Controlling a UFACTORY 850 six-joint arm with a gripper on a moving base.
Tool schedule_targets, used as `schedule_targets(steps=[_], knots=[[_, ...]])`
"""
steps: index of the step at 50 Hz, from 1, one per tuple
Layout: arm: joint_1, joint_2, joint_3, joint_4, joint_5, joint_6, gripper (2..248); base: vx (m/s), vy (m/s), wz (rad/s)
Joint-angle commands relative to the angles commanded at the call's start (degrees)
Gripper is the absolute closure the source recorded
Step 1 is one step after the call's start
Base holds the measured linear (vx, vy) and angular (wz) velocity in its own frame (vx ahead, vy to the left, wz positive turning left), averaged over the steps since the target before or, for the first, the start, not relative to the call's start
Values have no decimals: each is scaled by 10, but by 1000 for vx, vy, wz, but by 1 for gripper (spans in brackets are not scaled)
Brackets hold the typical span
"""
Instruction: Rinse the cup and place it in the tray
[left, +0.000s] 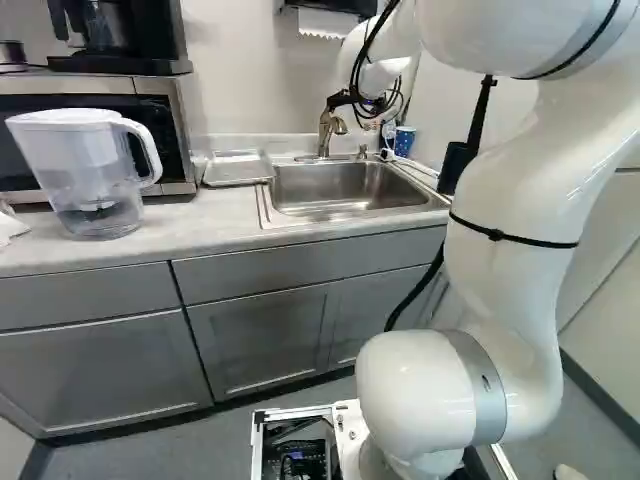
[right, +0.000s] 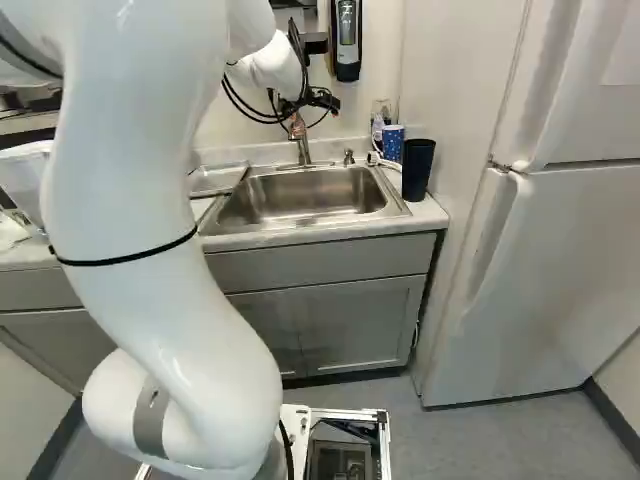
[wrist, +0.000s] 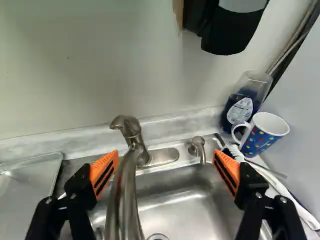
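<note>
Sink (left: 345, 188): gripper (wrist: 165, 162) above, fingers parted, grasping nothing, presumably spread for a coming grasp; dotted cup (wrist: 263, 135) beside its back corner; tray (left: 237, 170) at its opposite side, likely for draining.

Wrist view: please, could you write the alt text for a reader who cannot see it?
Open gripper above a metal sink, with the faucet seen between its fingers. On one side of the sink lies a metal tray; on the other a spotted blue mug stands beside a bottle.
</note>
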Motion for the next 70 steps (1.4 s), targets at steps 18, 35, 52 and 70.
schedule_targets(steps=[18,35,52,70], knots=[[1,-40,-46,0,0,0,3,0,0,0],[2,-76,-87,0,13,0,3,0,0,0],[3,-100,-116,0,55,0,3,0,0,0],[3,-103,-120,0,60,0,3,0,0,0]])
